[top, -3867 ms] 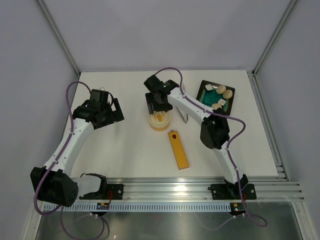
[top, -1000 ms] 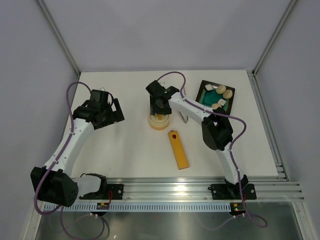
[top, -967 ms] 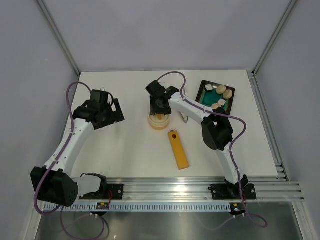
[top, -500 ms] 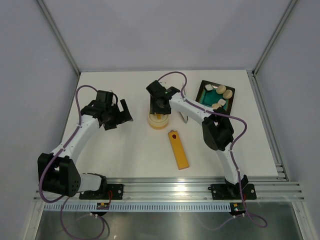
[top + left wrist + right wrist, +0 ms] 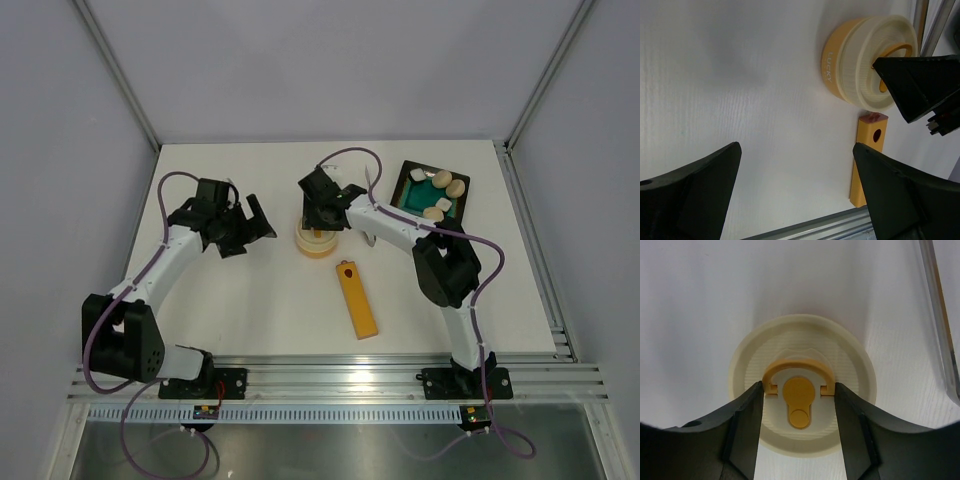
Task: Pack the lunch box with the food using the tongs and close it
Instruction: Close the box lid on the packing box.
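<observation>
The cream-yellow lunch box (image 5: 318, 243) stands mid-table with its lid (image 5: 802, 440) on it. My right gripper (image 5: 797, 388) reaches down over it, and both fingers press the sides of the lid's orange arched handle (image 5: 797, 365). Left of the box my left gripper (image 5: 262, 227) hovers open and holds nothing; its wrist view shows the lunch box (image 5: 855, 65) ahead. The silver tongs (image 5: 369, 236) lie just right of the box, seen also as tongs (image 5: 940, 320) at the right wrist view's edge. The food (image 5: 447, 186), cream ovals and white blocks, sits in the tray.
A black square tray (image 5: 411, 167) with a green inside stands at the back right. A long orange-yellow bar (image 5: 356, 298) with a red dot lies in front of the lunch box. The rail runs along the table's near edge.
My left arm has swung right, bringing its open gripper close to the lunch box's left side. The right gripper has stayed on the lid, shifting only slightly.
</observation>
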